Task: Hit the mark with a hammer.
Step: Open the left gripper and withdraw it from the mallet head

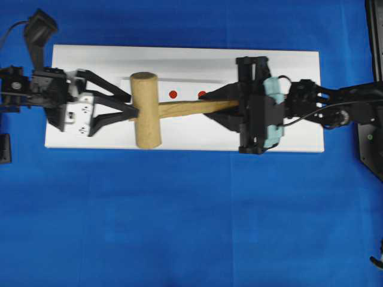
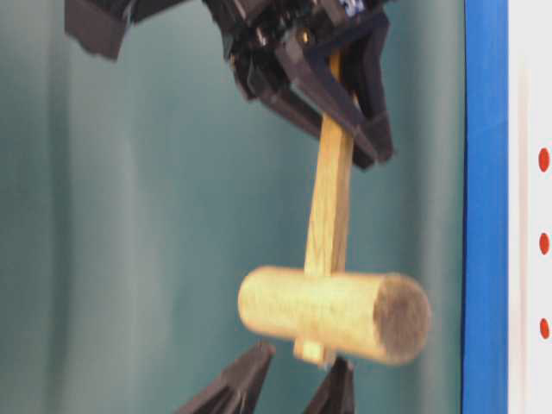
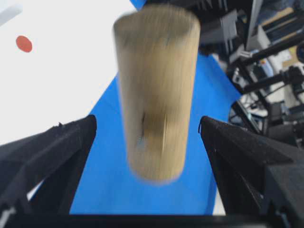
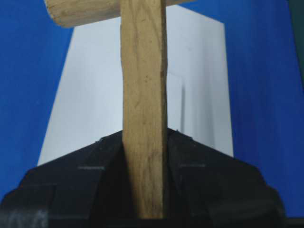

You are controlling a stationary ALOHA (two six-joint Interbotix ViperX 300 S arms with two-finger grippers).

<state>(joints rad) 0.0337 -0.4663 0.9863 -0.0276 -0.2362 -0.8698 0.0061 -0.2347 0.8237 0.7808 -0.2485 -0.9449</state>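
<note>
The hammer is a tan wooden mallet whose thick head [image 1: 146, 109] hangs over the white board [image 1: 179, 60], held off it. My right gripper [image 1: 230, 106] is shut on the far end of its slim handle [image 4: 144, 118], black fingers [image 4: 102, 161] pressed on either side. My left gripper [image 1: 133, 105] is open, and its fingers [image 3: 57, 152] stand apart from the blurred head [image 3: 154, 90] on both sides. Red marks [image 1: 173, 94] [image 1: 201, 94] lie on the board just behind the handle. In the table-level view the head [image 2: 332, 310] hangs below the right gripper [image 2: 345, 112].
The white board lies on a blue cloth [image 1: 179, 227] that covers the table. The table-level view shows three red dots in a row along the board [image 2: 543, 243]. Dark stands and cables [image 3: 266, 71] rise beyond the table's edge.
</note>
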